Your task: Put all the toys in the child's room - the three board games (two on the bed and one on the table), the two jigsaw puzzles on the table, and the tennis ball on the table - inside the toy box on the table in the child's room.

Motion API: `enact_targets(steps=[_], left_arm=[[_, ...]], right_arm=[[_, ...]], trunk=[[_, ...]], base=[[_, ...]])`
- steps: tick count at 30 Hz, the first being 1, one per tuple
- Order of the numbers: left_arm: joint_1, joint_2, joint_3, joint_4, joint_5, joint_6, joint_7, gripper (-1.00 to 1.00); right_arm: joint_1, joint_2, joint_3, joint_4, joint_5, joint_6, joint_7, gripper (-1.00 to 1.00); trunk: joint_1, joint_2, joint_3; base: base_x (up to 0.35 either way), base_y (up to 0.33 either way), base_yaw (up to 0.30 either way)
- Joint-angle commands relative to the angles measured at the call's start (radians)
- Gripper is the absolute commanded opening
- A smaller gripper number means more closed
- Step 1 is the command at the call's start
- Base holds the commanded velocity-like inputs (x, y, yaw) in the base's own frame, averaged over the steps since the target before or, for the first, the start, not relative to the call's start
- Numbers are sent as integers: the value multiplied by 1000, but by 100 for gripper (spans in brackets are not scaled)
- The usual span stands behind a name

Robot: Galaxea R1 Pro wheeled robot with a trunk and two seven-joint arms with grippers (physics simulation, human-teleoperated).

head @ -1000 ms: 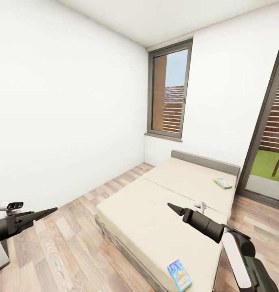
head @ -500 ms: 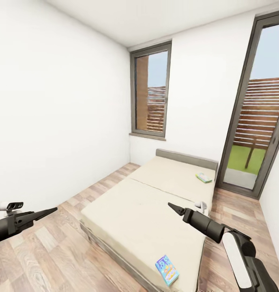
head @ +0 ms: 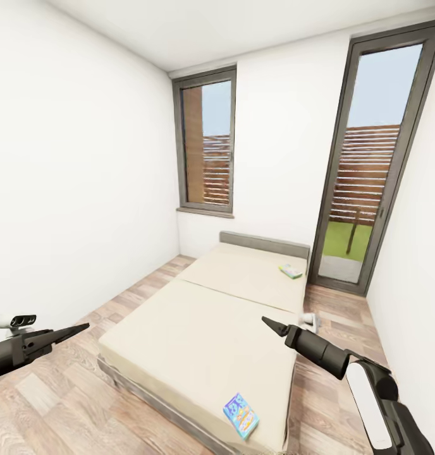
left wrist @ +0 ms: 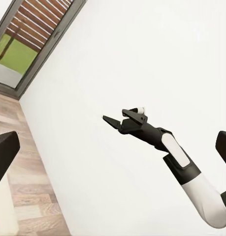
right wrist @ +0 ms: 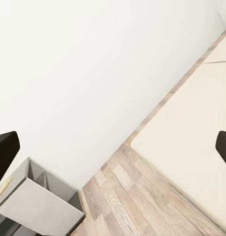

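Note:
The bed [head: 198, 328] with its cream two-part mattress and grey headboard lies ahead in the head view. One blue board game [head: 241, 415] rests flat near the bed's front right corner. A small pale green board game [head: 291, 271] lies by the headboard on the right. My left gripper [head: 80, 327] hovers over the floor left of the bed, open and empty. My right gripper [head: 267, 321] hangs above the mattress, open and empty, well short of both games. The table, toy box, jigsaw puzzles and tennis ball are out of view.
White walls close the room on the left and far side. A tall grey-framed window [head: 208, 145] and a glass door [head: 369, 164] stand behind the bed. Wood-plank floor [head: 66, 398] runs along the bed's left. A grey open unit [right wrist: 39, 204] stands by the wall.
The camera has turned right: bed and window have slid left in the picture and the glass door has come fully into view. Both arms keep the same pose.

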Motion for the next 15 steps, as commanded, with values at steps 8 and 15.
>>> enact_targets(steps=[8, 15], left_arm=[[1, 1, 0, 0, -1, 12, -4, 100], [0, 1, 0, 0, -1, 11, -4, 100]], right_arm=[[-1, 0, -2, 1, -3, 7, 2, 100], [-1, 0, -2, 1, -2, 7, 2, 100]], trunk=[[0, -1, 0], [0, -1, 0]], base=[[0, 194, -277], [0, 250, -277]])
